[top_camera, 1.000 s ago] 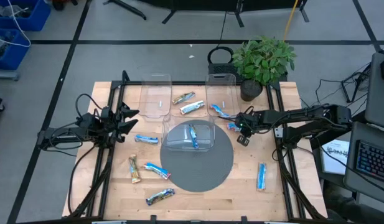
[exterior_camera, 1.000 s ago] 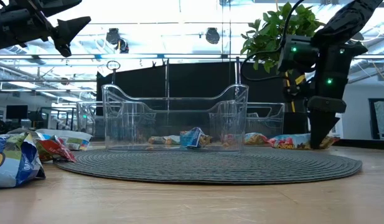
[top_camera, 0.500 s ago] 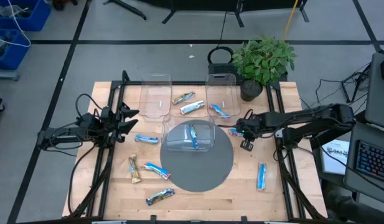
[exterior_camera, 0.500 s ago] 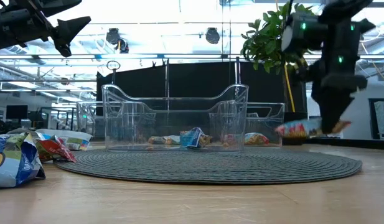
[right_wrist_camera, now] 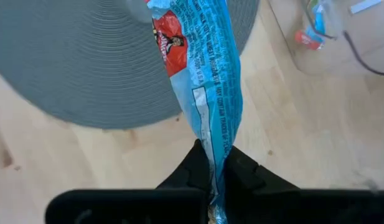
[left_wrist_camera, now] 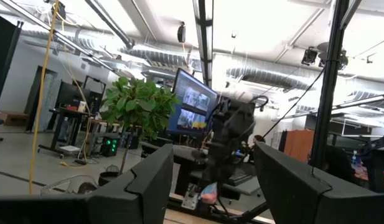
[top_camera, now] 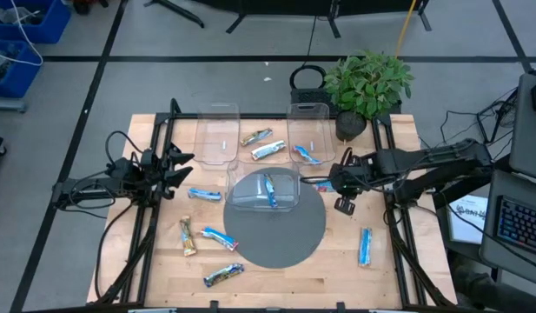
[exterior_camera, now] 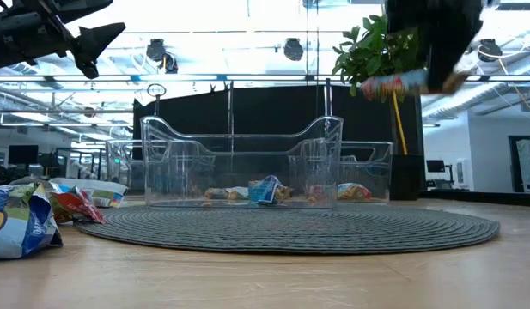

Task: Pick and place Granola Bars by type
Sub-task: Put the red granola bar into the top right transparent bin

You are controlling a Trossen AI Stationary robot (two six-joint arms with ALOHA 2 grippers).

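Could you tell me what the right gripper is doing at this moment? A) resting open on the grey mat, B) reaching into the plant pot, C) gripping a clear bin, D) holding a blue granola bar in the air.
D: the right gripper is shut on a blue granola bar, which hangs well above the table in the low view.

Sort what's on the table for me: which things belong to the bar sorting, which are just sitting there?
Job: held granola bar in right gripper; loose bars; clear bins; left gripper, waiting at table's left.
Just there: potted plant; grey round mat.

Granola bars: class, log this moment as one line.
right gripper: shut on blue bar, lifted | left gripper: open, waiting
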